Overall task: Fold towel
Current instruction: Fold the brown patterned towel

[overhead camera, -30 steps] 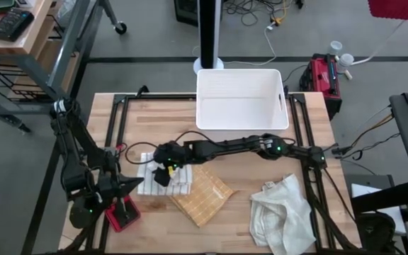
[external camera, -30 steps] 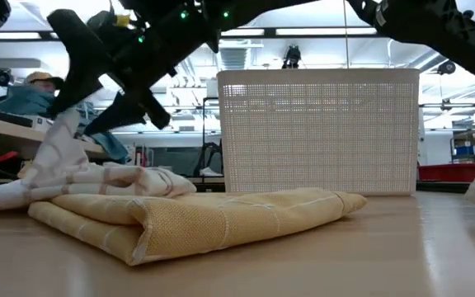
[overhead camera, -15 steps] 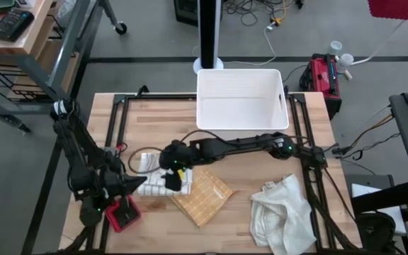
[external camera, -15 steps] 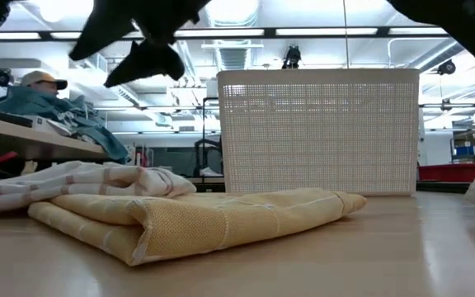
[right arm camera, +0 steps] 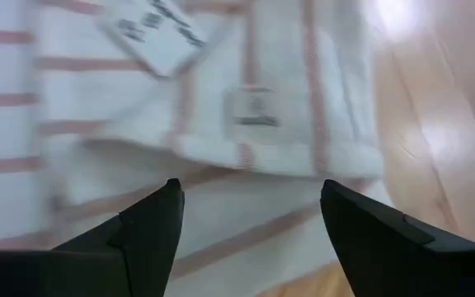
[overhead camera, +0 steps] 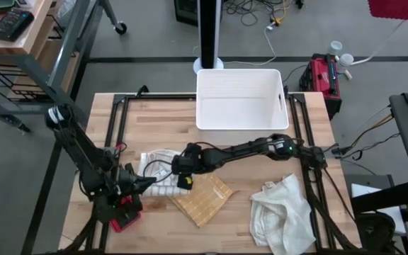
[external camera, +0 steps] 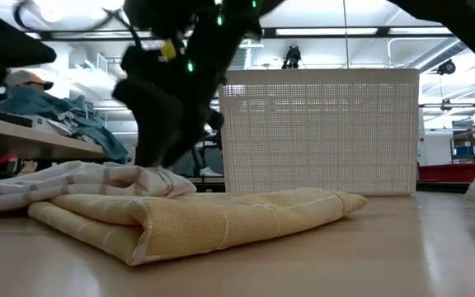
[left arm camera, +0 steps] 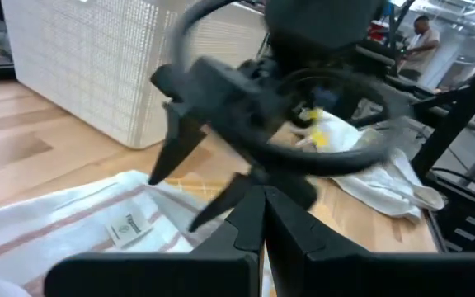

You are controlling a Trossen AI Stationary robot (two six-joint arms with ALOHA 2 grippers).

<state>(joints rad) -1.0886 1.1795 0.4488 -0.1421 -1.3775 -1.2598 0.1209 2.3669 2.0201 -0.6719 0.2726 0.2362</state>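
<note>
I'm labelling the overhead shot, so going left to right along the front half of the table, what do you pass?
Left gripper → striped towel → right gripper → yellow folded cloth → crumpled white cloth.

You'll find two sewn-in labels [right arm camera: 157, 33] on the striped towel [right arm camera: 72, 124]. Their print is too blurred to read.
</note>
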